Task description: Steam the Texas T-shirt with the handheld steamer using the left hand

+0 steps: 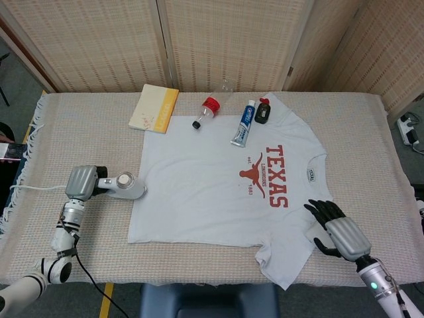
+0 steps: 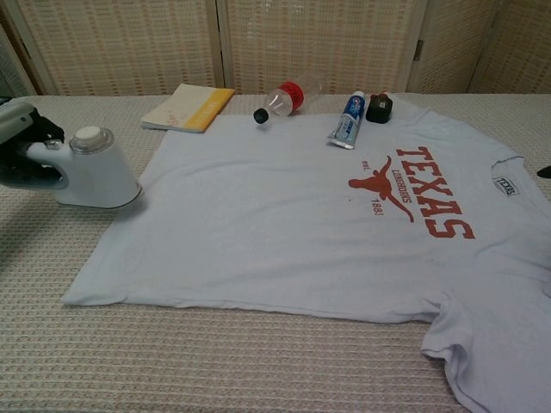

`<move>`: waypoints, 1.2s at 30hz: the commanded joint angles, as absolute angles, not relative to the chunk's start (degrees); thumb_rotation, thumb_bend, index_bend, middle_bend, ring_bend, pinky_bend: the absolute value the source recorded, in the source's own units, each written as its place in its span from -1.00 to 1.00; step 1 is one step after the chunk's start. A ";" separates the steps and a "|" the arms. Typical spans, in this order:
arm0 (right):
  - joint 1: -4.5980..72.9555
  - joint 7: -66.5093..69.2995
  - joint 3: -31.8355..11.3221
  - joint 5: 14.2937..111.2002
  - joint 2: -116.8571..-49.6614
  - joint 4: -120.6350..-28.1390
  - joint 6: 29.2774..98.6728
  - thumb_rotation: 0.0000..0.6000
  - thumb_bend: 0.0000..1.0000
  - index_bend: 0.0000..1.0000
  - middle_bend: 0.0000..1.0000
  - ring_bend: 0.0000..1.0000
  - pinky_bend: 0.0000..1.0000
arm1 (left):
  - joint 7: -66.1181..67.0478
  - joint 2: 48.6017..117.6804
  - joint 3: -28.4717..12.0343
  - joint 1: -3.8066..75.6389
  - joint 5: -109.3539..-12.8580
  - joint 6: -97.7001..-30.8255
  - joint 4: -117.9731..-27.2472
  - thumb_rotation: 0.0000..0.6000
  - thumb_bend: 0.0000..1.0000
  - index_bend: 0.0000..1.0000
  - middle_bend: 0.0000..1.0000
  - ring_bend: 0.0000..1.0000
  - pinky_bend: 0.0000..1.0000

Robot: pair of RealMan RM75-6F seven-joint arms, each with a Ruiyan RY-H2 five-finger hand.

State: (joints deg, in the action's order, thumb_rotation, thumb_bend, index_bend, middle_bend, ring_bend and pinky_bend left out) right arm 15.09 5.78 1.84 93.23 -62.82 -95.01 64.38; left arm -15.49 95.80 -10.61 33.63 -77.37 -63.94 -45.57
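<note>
The white Texas T-shirt (image 1: pixel 218 192) (image 2: pixel 293 206) lies flat on the woven tablecloth, its red print toward the right. The white handheld steamer (image 1: pixel 126 187) (image 2: pixel 93 169) is at the shirt's left hem, and my left hand (image 1: pixel 82 182) (image 2: pixel 19 153) grips its handle from the left. My right hand (image 1: pixel 339 233) hovers, fingers apart, at the shirt's right sleeve, hiding the folded white cloth there. In the chest view only a dark tip of the right hand (image 2: pixel 544 172) shows at the right edge.
Along the shirt's far edge lie a yellow-edged notebook (image 1: pixel 154 108) (image 2: pixel 188 107), a clear bottle with a red label (image 1: pixel 205 111) (image 2: pixel 280 99), a toothpaste tube (image 1: pixel 243 123) (image 2: pixel 346 120) and a small dark container (image 1: pixel 263 111) (image 2: pixel 379 107). The steamer's cord (image 1: pixel 33 189) trails left. Folding screens stand behind the table.
</note>
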 commanded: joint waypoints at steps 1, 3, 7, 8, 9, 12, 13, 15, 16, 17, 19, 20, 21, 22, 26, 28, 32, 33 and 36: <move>20.26 9.62 2.05 94.84 -64.85 -93.65 58.37 -0.03 0.67 -1.00 -1.00 -1.00 -1.00 | -17.42 93.72 -10.04 33.36 -80.40 -67.78 -48.74 1.00 -0.26 0.82 1.00 0.74 0.49; 22.54 10.92 2.00 95.43 -65.97 -92.88 55.81 -0.20 0.76 -1.00 -1.00 -1.00 -1.00 | -16.86 92.58 -9.94 33.48 -81.42 -69.12 -51.59 1.00 -0.26 0.82 1.00 0.74 0.49; 26.25 12.50 1.92 96.34 -68.24 -91.32 52.06 -0.32 0.85 -1.00 -1.00 -1.00 -1.00 | -14.98 90.99 -9.84 34.10 -83.02 -70.53 -57.39 1.00 -0.26 0.82 1.00 0.74 0.50; 26.96 12.48 1.97 96.51 -68.73 -91.01 51.33 -0.32 0.86 -1.00 -1.00 -1.00 -1.00 | -14.38 90.72 -9.78 34.33 -83.33 -70.56 -58.75 1.00 -0.26 0.82 1.00 0.74 0.50; 27.72 12.15 2.04 96.66 -69.39 -90.67 50.59 -0.32 0.88 -1.00 -1.00 -1.00 -1.00 | -13.50 90.48 -9.70 34.69 -83.72 -70.49 -60.52 1.00 -0.26 0.82 1.00 0.74 0.49; 28.86 11.07 2.41 96.80 -71.19 -89.54 49.59 -0.33 0.92 -1.00 -1.00 -1.00 -1.00 | -11.10 90.48 -9.48 35.86 -84.76 -70.05 -64.07 1.00 -0.25 0.82 1.00 0.74 0.49; 29.11 10.84 2.57 96.77 -71.64 -89.22 49.32 -0.33 0.92 -1.00 -1.00 -1.00 -1.00 | -10.32 90.67 -9.42 36.27 -85.01 -69.76 -64.82 1.00 -0.25 0.82 1.00 0.74 0.49; 29.51 9.92 2.96 96.81 -72.63 -88.39 49.07 -0.32 0.92 -1.00 -1.00 -1.00 -1.00 | -8.64 91.32 -9.32 37.32 -85.42 -68.85 -66.16 1.00 -0.26 0.82 1.00 0.74 0.49; 29.57 9.31 3.09 96.79 -73.03 -88.02 49.13 -0.33 0.92 -1.00 -1.00 -1.00 -1.00 | -8.01 91.67 -9.29 37.77 -85.54 -68.39 -66.60 1.00 -0.26 0.82 1.00 0.74 0.49; 29.57 8.48 3.20 96.80 -73.44 -87.63 49.30 -0.32 0.92 -1.00 -0.99 -1.00 -1.00 | -7.37 92.06 -9.24 38.22 -85.65 -67.95 -66.93 1.00 -0.26 0.82 1.00 0.74 0.49; 29.49 6.27 3.47 96.70 -74.28 -86.87 49.64 -0.33 0.92 -1.00 -0.99 -1.00 -1.00 | -5.66 93.18 -9.09 39.25 -86.00 -67.07 -67.05 1.00 -0.26 0.82 1.00 0.74 0.50; 29.45 5.53 3.59 96.55 -74.58 -86.65 49.70 -0.32 0.92 -1.00 -0.99 -1.00 -1.00 | -4.95 93.76 -9.01 39.65 -86.13 -66.74 -66.93 1.00 -0.26 0.82 1.00 0.74 0.50; 29.45 5.01 3.70 96.36 -74.86 -86.50 49.69 -0.33 0.92 -1.00 -0.99 -1.00 -1.00 | -4.35 94.37 -8.91 40.02 -86.22 -66.39 -66.77 1.00 -0.26 0.82 1.00 0.74 0.50; 29.51 4.53 3.83 96.07 -75.18 -86.29 49.59 -0.33 0.92 -1.00 -0.99 -1.00 -1.00 | -3.73 95.20 -8.75 40.41 -86.23 -65.91 -66.54 1.00 -0.26 0.82 1.00 0.74 0.49; 29.68 2.37 4.21 95.82 -76.23 -84.92 49.81 -0.32 0.92 -1.00 -0.98 -1.00 -1.00 | -1.90 97.89 -8.40 41.37 -85.97 -64.72 -64.84 1.00 -0.26 0.82 1.00 0.74 0.49; 29.59 1.07 4.53 95.94 -76.98 -83.84 50.25 -0.32 0.92 -1.00 -0.98 -1.00 -1.00 | -1.49 99.20 -8.53 41.82 -85.49 -64.08 -63.76 1.00 -0.26 0.82 1.00 0.74 0.49; 29.36 0.87 5.06 95.79 -78.32 -82.24 51.03 -0.32 0.92 -1.00 -0.98 -1.00 -1.00 | -1.15 101.31 -9.27 42.53 -84.33 -63.35 -61.77 1.00 -0.26 0.82 1.00 0.74 0.49; 29.29 0.97 5.21 95.86 -78.70 -81.76 51.42 -0.32 0.92 -1.00 -0.98 -1.00 -1.00 | -0.96 101.98 -9.50 42.75 -84.07 -63.30 -61.01 1.00 -0.26 0.82 1.00 0.74 0.49; 29.16 1.34 5.69 95.95 -79.35 -80.86 52.02 -0.32 0.92 -1.00 -0.98 -1.00 -1.00 | -0.63 103.62 -9.76 43.24 -83.66 -63.11 -58.87 1.00 -0.25 0.82 1.00 0.74 0.49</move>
State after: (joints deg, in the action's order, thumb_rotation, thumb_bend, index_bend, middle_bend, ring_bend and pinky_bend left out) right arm 29.23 1.19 5.52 95.91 -79.17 -81.06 51.84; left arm -0.91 102.74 -9.53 42.87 -84.00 -63.30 -59.93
